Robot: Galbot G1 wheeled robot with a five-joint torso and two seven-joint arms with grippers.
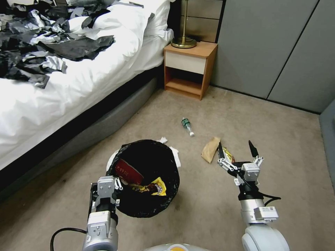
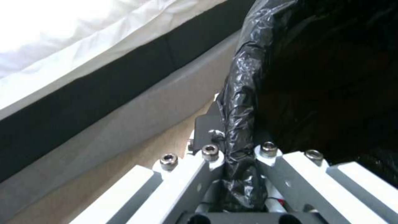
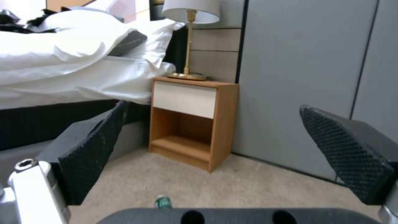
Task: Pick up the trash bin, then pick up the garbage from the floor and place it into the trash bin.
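Observation:
The trash bin (image 1: 146,205), a white bucket with a black liner, is in front of me at the left, its mouth tilted toward the head camera. My left gripper (image 1: 109,186) is shut on its near-left rim; in the left wrist view the fingers (image 2: 207,174) pinch the liner fold (image 2: 240,124). A red-white packet (image 1: 128,172) and a yellow wrapper (image 1: 156,186) lie inside. On the carpet lie a small plastic bottle (image 1: 187,126), a brown paper bag (image 1: 210,150), a yellow wrapper (image 1: 228,154) and white tissues (image 1: 163,140). My right gripper (image 1: 236,149) hangs open just right of the paper bag, over the wrapper, holding nothing.
The bed (image 1: 52,90), strewn with black and silver sheets (image 1: 38,38), runs along the left. A wooden nightstand (image 1: 188,68) with a brass lamp (image 1: 184,40) stands at the back by grey wall panels (image 1: 279,48). Open carpet (image 1: 279,139) lies to the right.

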